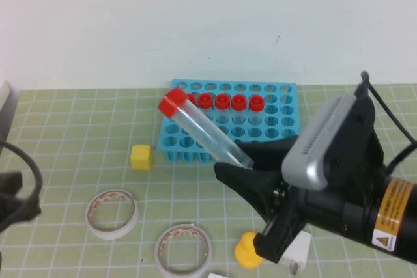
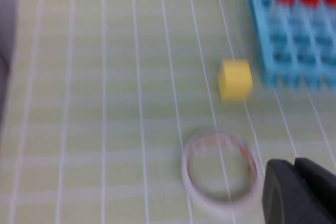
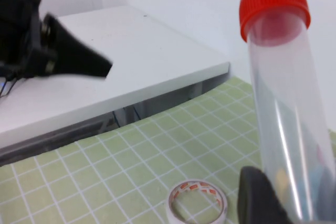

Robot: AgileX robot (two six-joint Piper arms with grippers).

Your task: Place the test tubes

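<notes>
One hand is at work: the right hand (image 1: 247,164), at about five o'clock on the worktop (image 1: 78,128), is clamped on the closed bottom end of a test tube (image 1: 205,128). The tube is held clear of the worktop and tilted. Its red cap (image 1: 172,103) points toward ten o'clock from the hand, over the ten o'clock corner of the blue rack (image 1: 280,122).

A row of capped tubes (image 1: 230,101) is seated in the rack's far wells, at twelve o'clock from the hand, with open wells in front of them.

The tube is judged light, rigid and smooth-walled, probably plastic, so slipping or pivoting in the grip is more likely than breakage. With the hold at the very bottom, the long free length can swing. A hold just under the cap would be steadier and would leave the bottom free to enter a well.

Farther out, a yellow cube (image 1: 141,157) at nine o'clock and two tape rolls (image 1: 112,213) near eight o'clock are not involved. The left hand (image 2: 296,182) is parked at the nine o'clock edge, closed on nothing.
</notes>
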